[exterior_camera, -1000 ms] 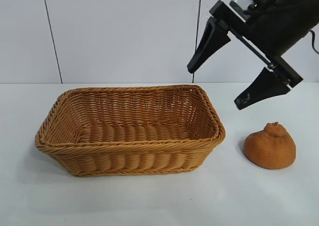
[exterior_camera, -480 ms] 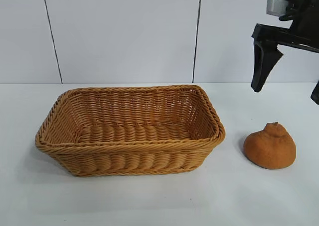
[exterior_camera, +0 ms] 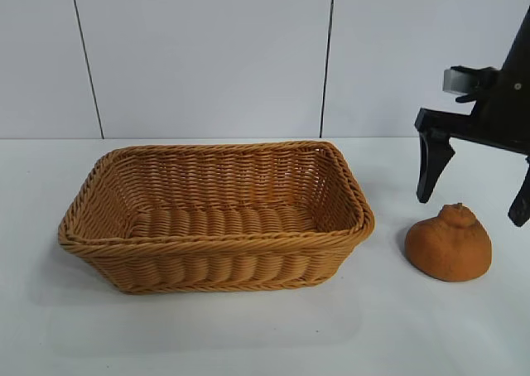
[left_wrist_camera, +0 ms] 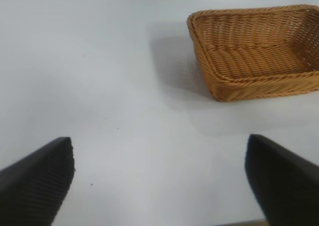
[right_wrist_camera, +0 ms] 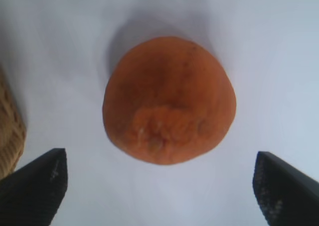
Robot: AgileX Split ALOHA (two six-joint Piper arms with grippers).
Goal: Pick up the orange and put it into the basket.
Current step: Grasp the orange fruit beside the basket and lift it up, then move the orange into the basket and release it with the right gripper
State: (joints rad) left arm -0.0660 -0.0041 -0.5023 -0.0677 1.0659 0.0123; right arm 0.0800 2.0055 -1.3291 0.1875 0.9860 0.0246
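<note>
The orange (exterior_camera: 448, 243) sits on the white table (exterior_camera: 248, 335), directly below the right gripper (exterior_camera: 472, 190), whose fingers (exterior_camera: 431, 167) are spread wide, hanging just above and not touching. The basket (exterior_camera: 217, 217) stands beside it. Left gripper (left_wrist_camera: 159, 178) gapes wide, well away.

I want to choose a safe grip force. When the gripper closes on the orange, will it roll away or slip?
The orange sits squat on a broad base, knob up, so it probably will not roll. Its rough skin likely resists slipping. The open right gripper hangs above it, a finger on either side, so a centred squeeze looks feasible.
</note>
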